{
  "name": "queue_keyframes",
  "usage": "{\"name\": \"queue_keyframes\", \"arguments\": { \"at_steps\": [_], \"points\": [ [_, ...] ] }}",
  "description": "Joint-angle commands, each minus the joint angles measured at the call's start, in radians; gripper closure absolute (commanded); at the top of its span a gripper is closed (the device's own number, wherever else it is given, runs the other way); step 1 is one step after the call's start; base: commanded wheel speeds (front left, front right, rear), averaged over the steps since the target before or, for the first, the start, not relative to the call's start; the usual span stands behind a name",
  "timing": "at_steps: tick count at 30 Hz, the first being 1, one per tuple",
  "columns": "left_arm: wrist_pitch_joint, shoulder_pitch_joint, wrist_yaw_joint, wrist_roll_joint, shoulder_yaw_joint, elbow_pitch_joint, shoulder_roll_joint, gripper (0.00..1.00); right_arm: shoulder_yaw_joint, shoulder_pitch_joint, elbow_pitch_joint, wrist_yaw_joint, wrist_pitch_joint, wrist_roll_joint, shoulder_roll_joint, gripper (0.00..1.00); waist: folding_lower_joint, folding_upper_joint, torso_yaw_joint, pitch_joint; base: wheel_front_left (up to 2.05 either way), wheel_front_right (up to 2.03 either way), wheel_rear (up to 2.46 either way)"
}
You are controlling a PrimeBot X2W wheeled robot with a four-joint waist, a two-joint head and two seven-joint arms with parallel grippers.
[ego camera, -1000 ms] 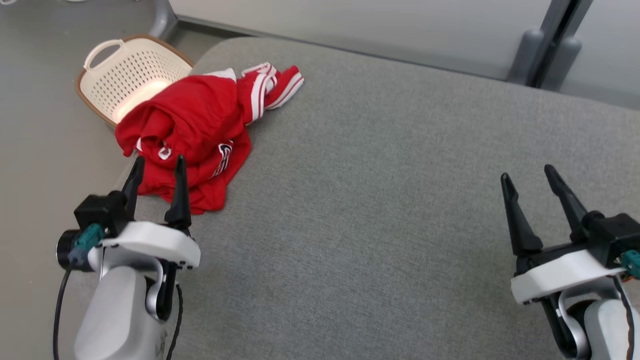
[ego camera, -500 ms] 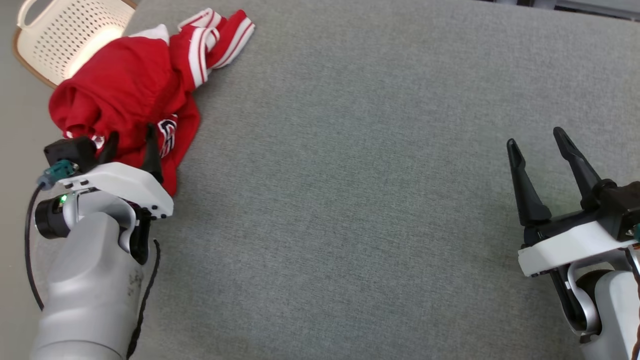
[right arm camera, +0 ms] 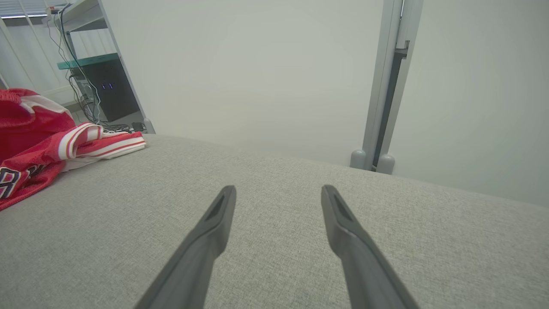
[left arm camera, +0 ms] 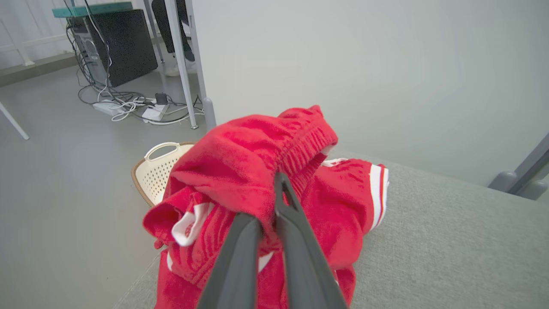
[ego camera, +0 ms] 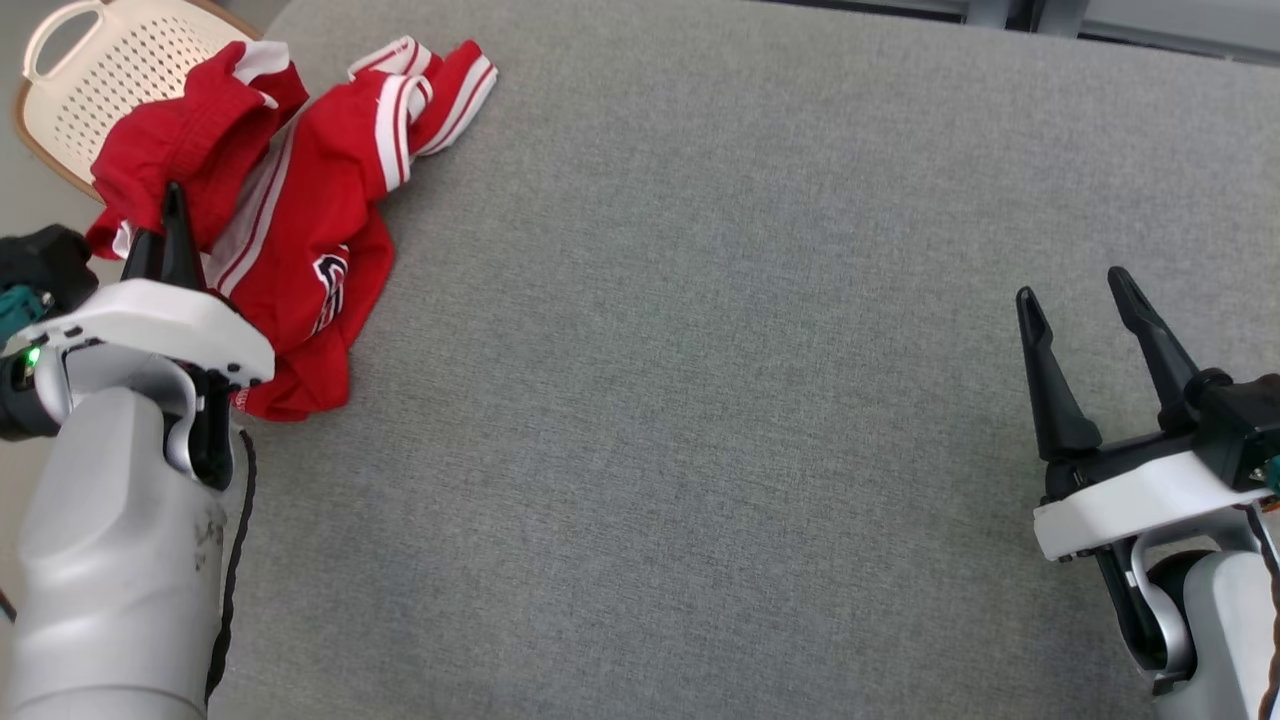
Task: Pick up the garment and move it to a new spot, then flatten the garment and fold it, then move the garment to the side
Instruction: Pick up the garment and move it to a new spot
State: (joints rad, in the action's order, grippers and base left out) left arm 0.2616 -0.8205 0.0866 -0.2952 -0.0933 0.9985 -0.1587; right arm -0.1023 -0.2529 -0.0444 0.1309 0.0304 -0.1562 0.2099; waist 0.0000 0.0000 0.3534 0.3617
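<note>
Folds of red cloth are bunched up in the garment, which sits in a messy heap at the far left corner of the gray tabletop. It has white stripes on it. Part of it lies flat on the tabletop, and part of it is pulled up into a bump. The bump is there because the left hand is pinching it. In the left wrist view the two dark fingers are pressed close together with a thick fold of red cloth caught between them. The rest of the garment hangs below that fold. So it looks like the picking-up step is under way, and the garment has not yet left its first spot.

The pinch is on only one fold. That may be fine for lifting, but soft cloth can slip, and the loose parts may drag along the tabletop.

Just past the heap, off the edge of the tabletop, a pale basket with little holes stands on the floor. The garment is right at that edge, so a wrong tug could drop some of it over the side.

The wide gray tabletop gives lots of room for a new spot nearer the middle.

Far over on the other side, the right hand hovers above the tabletop with its fingers spread wide and nothing in them. It is well apart from the garment. It likely sits there to be out of the way, ready to help flatten and fold later.
</note>
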Motion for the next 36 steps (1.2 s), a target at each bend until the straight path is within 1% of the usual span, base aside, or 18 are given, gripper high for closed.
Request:
{"name": "queue_keyframes", "arguments": {
  "at_steps": [1,4,11,14,17,18,21,27,32,36],
  "points": [
    [0.004,0.035,-0.007,0.01,-0.009,-0.03,-0.008,1.0,0.003,0.011,-0.001,0.0,0.01,-0.005,-0.003,0.0,0.0,0.0,0.002,-0.022,0.0,0.0,0.0],
    [0.005,0.092,-0.009,0.039,-0.021,-0.155,0.001,1.0,0.012,0.028,-0.011,0.0,0.018,-0.006,-0.014,0.0,0.0,0.0,0.006,-0.06,0.0,0.0,0.0],
    [0.005,0.243,-0.005,0.099,-0.017,-0.373,0.029,1.0,0.018,0.062,-0.04,0.0,0.046,-0.008,-0.046,0.0,0.0,0.0,0.007,-0.164,0.0,0.0,0.0],
    [0.005,0.314,-0.004,0.116,-0.006,-0.452,0.033,1.0,0.019,0.081,-0.054,0.0,0.056,-0.006,-0.061,0.0,0.0,0.0,-0.004,-0.198,0.0,0.0,0.0],
    [0.005,0.392,-0.013,0.123,0.003,-0.534,0.047,1.0,0.018,0.09,-0.059,0.0,0.063,-0.008,-0.074,0.0,0.0,0.0,-0.023,-0.216,0.0,0.0,0.0],
    [0.005,0.437,-0.018,0.125,0.011,-0.587,0.055,1.0,0.016,0.095,-0.061,0.0,0.064,-0.01,-0.079,0.0,0.0,0.0,-0.038,-0.224,0.0,0.0,0.0],
    [-0.016,0.504,-0.019,0.128,0.038,-0.666,0.067,1.0,0.016,0.101,-0.064,0.0,0.066,-0.008,-0.083,0.0,0.0,0.0,-0.067,-0.229,0.0,0.0,0.0],
    [-0.075,0.574,-0.019,0.113,0.122,-0.796,0.093,1.0,0.007,0.092,-0.068,0.0,0.071,-0.006,-0.091,0.0,0.0,0.0,-0.157,-0.222,0.0,0.0,0.0],
    [-0.111,0.546,-0.004,0.102,0.22,-0.827,0.101,1.0,0.003,0.075,-0.071,0.0,0.076,-0.015,-0.098,0.0,0.0,0.0,-0.266,-0.198,0.0,0.0,0.0],
    [-0.128,0.482,0.003,0.09,0.3,-0.799,0.105,1.0,0.004,0.058,-0.075,0.0,0.088,-0.021,-0.104,0.0,0.0,0.0,-0.368,-0.161,0.0,0.0,0.0]
  ]
}}
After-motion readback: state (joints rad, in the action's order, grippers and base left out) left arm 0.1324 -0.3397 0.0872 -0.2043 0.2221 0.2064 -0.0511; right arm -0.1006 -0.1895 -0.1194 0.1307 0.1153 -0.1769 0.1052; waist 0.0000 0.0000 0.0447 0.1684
